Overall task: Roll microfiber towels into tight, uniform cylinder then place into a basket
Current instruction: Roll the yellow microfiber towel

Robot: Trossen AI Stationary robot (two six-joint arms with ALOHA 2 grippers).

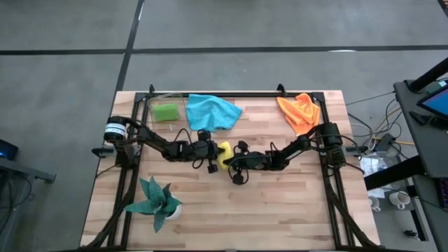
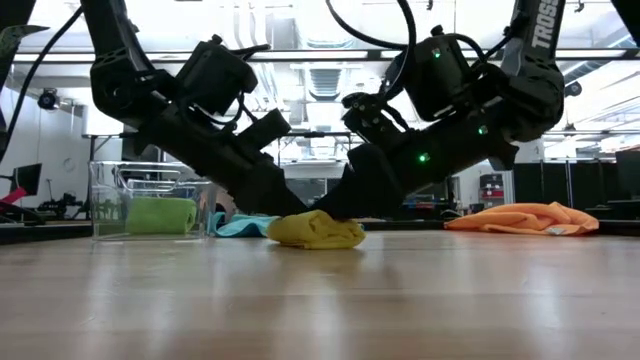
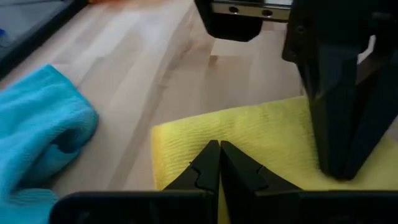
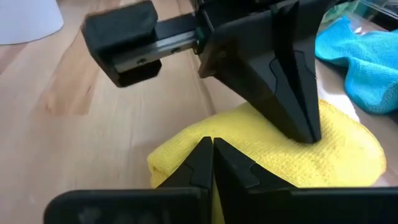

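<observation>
The fingers (image 3: 219, 163) of the left gripper (image 1: 212, 150) are seen pressed together, tips down on the yellow towel (image 1: 225, 154); whether any cloth is pinched between them cannot be told. The fingers (image 4: 212, 160) of the right gripper (image 1: 234, 166) are likewise closed flat against each other and are planted on the same towel from the opposite side, and again a pinch of cloth cannot be confirmed. In each wrist view the other arm's closed fingers are shown standing on the yellow cloth just beyond that arm's own tips.

The yellow towel is found near the middle of the wooden surface (image 1: 280, 210), bunched into a low folded lump (not a tight cylinder) between the two grippers; in the low view it (image 2: 315, 230) lies flat on the wood with both arms slanting down onto it.

Farther out, the blue towel (image 1: 212, 110) is spread loosely toward the far edge, just behind the left gripper. The orange towel (image 1: 299, 110) is heaped at the far right corner, well apart from the grippers. The green towel (image 1: 166, 112) is seen rolled inside the clear basket (image 2: 104, 205), which stands at the far left of the surface, beside the blue towel.

A teal spiky plant (image 1: 157, 201) in a white pot is set at the near left, apart from everything else. The surface is bordered by a black metal frame (image 1: 231, 94).
</observation>
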